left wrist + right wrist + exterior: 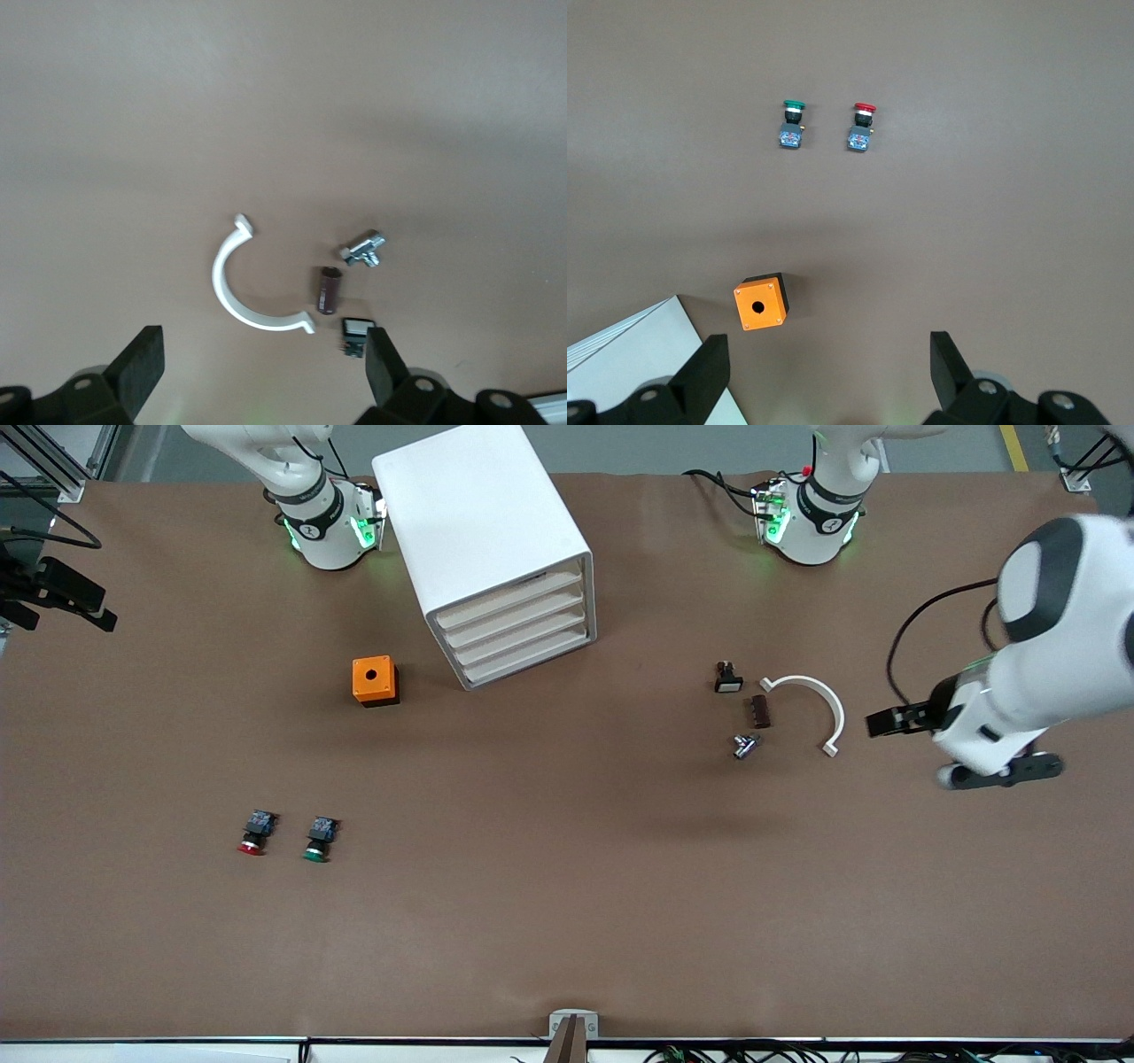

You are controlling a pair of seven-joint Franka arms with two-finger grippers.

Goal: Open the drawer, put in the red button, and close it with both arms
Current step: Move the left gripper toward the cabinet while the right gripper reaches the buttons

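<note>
So the red button (252,841) is lying on its side on the table (567,921), in the lower part of the front view toward my right arm's end. Nothing is gripping it. The green button (317,846) sits just beside it, same pose, not touching, a bit closer to the middle of the table.

Higher in the frame from those two is the orange box (375,680), hole facing up. Near it, in the upper middle, is the white drawer cabinet (496,558), with all its drawer fronts pushed in.

My right gripper (828,354) hangs in the air over the table near the orange box, jaws spread wide, nothing between them.

My left gripper (263,354) is also wide apart and empty. It's up over the table at my left arm's end, by a white curved clip (811,691), a brown cylinder (760,711), a metal fitting (746,745) and a little black switch (728,680).
</note>
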